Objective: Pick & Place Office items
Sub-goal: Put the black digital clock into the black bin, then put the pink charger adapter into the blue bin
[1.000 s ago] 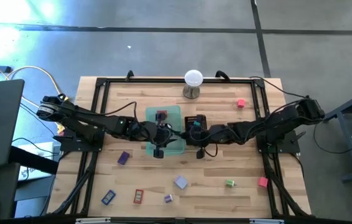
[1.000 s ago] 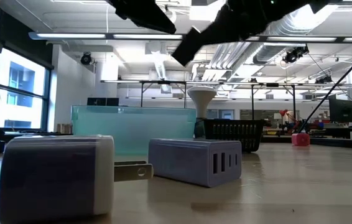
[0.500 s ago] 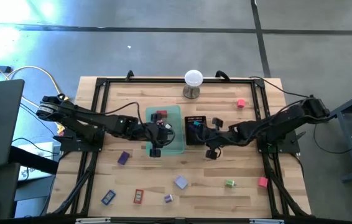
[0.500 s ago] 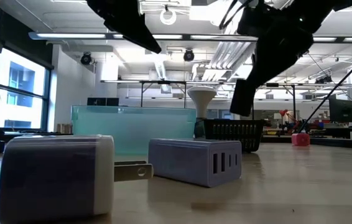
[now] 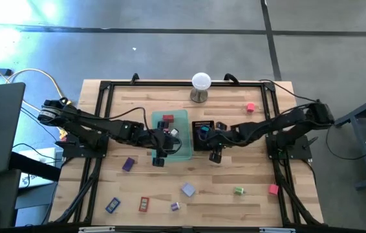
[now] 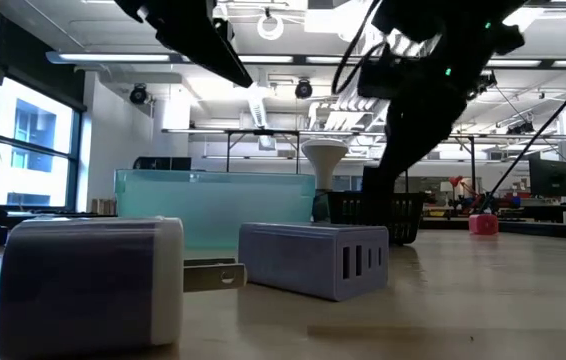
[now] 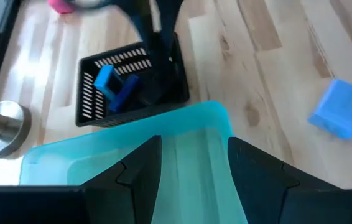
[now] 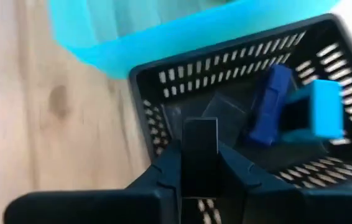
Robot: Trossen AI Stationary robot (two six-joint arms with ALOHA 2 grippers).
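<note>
My right gripper point(image 8: 199, 149) is shut on a small flat black office item point(image 8: 199, 138) over the near rim of the black mesh tray point(image 8: 163, 74), which holds blue items point(image 8: 294, 115). In the high view this gripper point(image 5: 215, 155) is at the tray's near edge. My left gripper point(image 7: 194, 155) stands open and empty above the near end of the translucent green tray point(image 7: 194, 124), with a red item point(image 5: 167, 120) at its far end. Other small items lie on the table's near half: purple point(image 5: 129, 164), lavender point(image 5: 188, 189), green point(image 5: 238, 190), pink point(image 5: 273, 189). My right gripper pinches the black item between its two fingers point(image 8: 166, 168), which come steeply from above. The item's end point(image 8: 199, 127) sticks out past the fingertips, pointing down at the mesh tray. It hangs clear of the tray and the table point(image 6: 375, 200).
A white ball on a metal stand point(image 5: 200, 84) is at the far edge, with a pink item point(image 5: 251, 107) to its right. A blue-framed item point(image 5: 112, 206), a red one point(image 5: 144, 204) and a small purple one point(image 5: 175, 206) lie near the front edge. Black frame rails border the table.
My right gripper has sunk toward the black mesh tray, rolled, and tipped from a shallow slant to pointing steeply down, still shut on the black item.
</note>
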